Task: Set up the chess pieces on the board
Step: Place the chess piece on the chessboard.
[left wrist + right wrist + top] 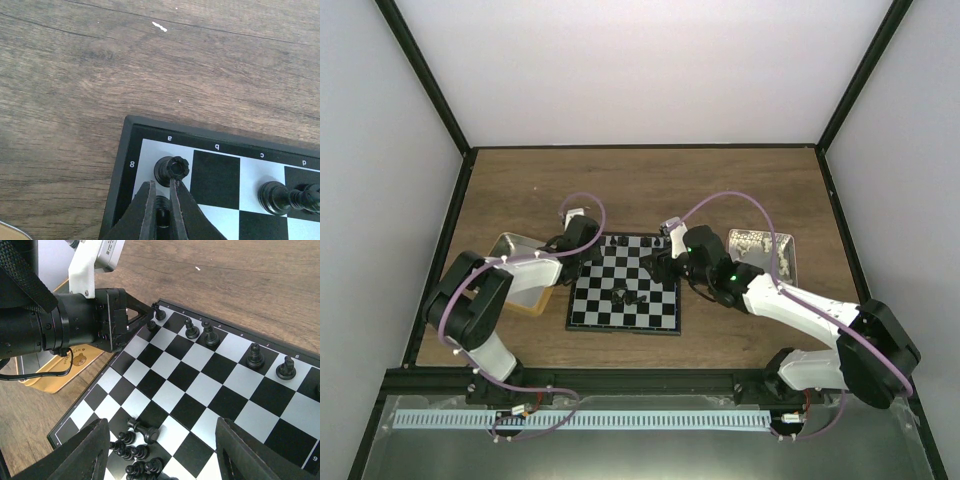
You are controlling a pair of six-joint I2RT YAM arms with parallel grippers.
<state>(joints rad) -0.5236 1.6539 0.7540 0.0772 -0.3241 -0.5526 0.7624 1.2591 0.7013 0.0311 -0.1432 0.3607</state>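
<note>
Got the left gripper (161,186) closed tight at the upper-left corner of the board (200,385), tips just in front of the corner rook (172,169). Seeing a small piece (161,212) through the slit between the fingers. Can't tell: pinched or merely standing underneath.

Got the right gripper (160,425) partly open with nothing in it, hovering over the loose heap of chess pieces (134,452) at the bottom of the right wrist view. Also noting one toppled piece (145,431) just above the heap.

Probably a pick from the heap next.
- Go for the toppled one first - apart from the cluster, so less risk of scattering neighbours.
- Close across its narrow body, not along its length.
- Raise the left arm straight up before swinging away - very near the rook, easy to tip.
- Keep both arms well apart over the board's left side.
</note>
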